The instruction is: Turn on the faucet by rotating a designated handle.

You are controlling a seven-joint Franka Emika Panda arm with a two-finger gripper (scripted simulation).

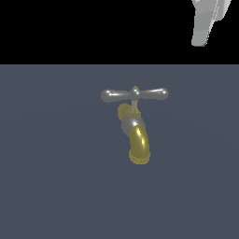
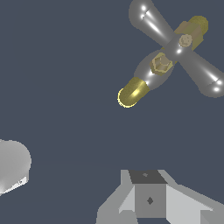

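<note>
— Over on the exterior view's right, high at the upper corner, what is that pale shape?

— Part of the gripper, cut off by the frame. Only a light grey finger shows, so from here I cannot tell whether the jaws are apart or together. It hangs well apart from the faucet, touching nothing.

— And the faucet itself?

— It sits near the middle of the dark grey worktop. The handle — a slim silver crossbar with bulbous ends — lies level across the top on a thin brass stem, wider than the spout that curves down toward the camera. I would judge the bar stands proud of the body so a finger can push against one end and swing it round.

— Does the wrist view help?

— Somewhat. It looks down on the tap: the handle runs diagonally, the brass spout pokes out beneath it, and the faucet is off to one side, not centred under the camera. Both grey fingers show, pressed together, at the picture's edge and a blurred pale mass at another edge. So the gripper reads as closed, holding nothing.

— How far along, then?

— The approach is not yet made, I think; the arm needs to line up with one bulbous end.
</note>
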